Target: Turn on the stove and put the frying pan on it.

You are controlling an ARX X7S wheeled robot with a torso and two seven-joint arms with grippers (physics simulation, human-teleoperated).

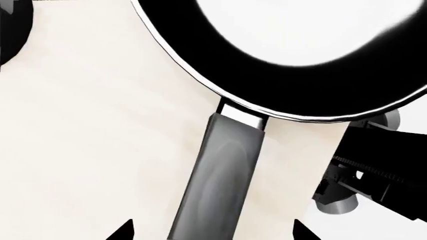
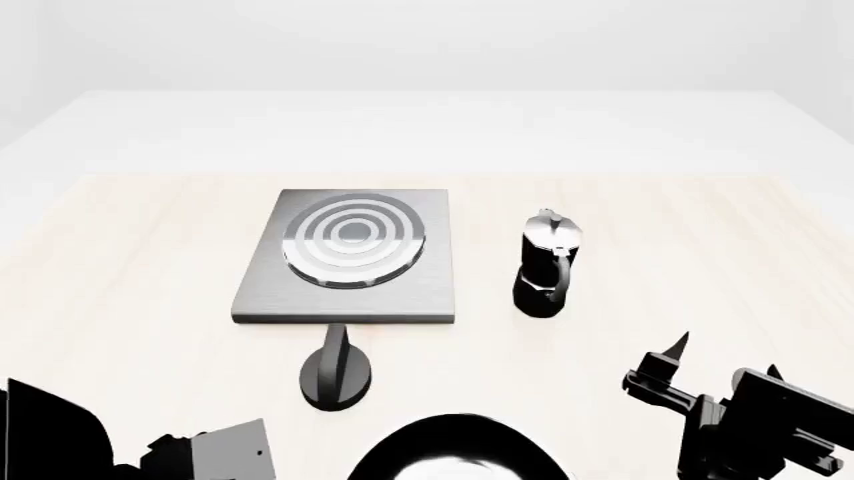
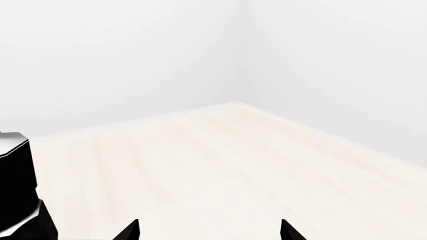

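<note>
The frying pan (image 1: 300,50) is black with a pale glossy inside and a thin bright rim. Its long handle (image 1: 220,170) runs between the fingertips of my left gripper (image 1: 213,232), which is open with a gap on both sides. In the head view only the pan's far rim (image 2: 461,440) shows at the bottom edge, with the handle out of view. The stove (image 2: 350,255), a grey hotplate with grey ring burner, lies beyond it, and its black knob (image 2: 336,372) sits between them. My right gripper (image 2: 663,368) hovers open and empty at the right.
A black-and-silver moka pot (image 2: 547,262) stands right of the hotplate and shows at the edge of the right wrist view (image 3: 17,195). My right arm (image 1: 373,167) is close beside the pan. My left arm (image 2: 200,455) fills the bottom-left corner. The pale wooden table (image 2: 694,230) ends at white walls.
</note>
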